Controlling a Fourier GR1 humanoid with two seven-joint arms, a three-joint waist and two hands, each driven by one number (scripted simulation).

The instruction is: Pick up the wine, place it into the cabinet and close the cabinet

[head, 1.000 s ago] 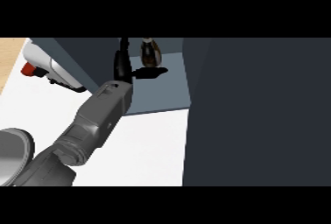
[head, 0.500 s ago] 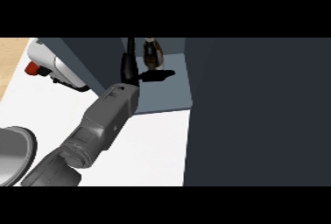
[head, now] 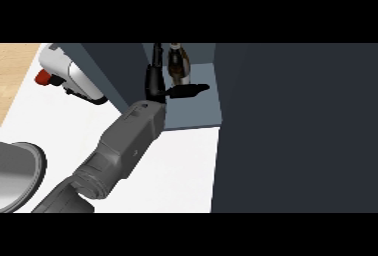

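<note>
One grey forearm point(head: 125, 145) in view, entering from the lower left edge and slanting up and to the right across the white counter top point(head: 181, 165) towards one open dark slate-blue cabinet point(head: 193, 112). At its end, the one black left hand point(head: 156, 82), inside the cabinet's opening, above the paler grey-blue shelf floor. Fingers point(head: 157, 55) stretched straight up along the left side of the opening, thumb point(head: 188, 90) spread out sideways to the right: released rather than clenched, curled round nothing. One wine bottle point(head: 177, 65), dark brown glass with a lighter neck, inside the cabinet, at the back of the shelf, just to the right of the straight fingers and just above the spread thumb; upright or leaning, impossible to say from this steep angle, and contact between bottle and fingers too close to judge. To the right, one large flat dark panel point(head: 295, 125) filling the right half of the view from top to bottom, its left edge bordering the shelf and the counter. To the left of the cabinet, one white rounded appliance point(head: 74, 75) with one red knob point(head: 44, 78), standing on the counter, well apart from the hand. At the lower left edge, part of one round grey metal pan point(head: 15, 175), cut off by the frame, near the elbow end of the forearm. One strip of pale wooden floor point(head: 15, 70) along the upper left edge. No right hand anywhere in view.
</note>
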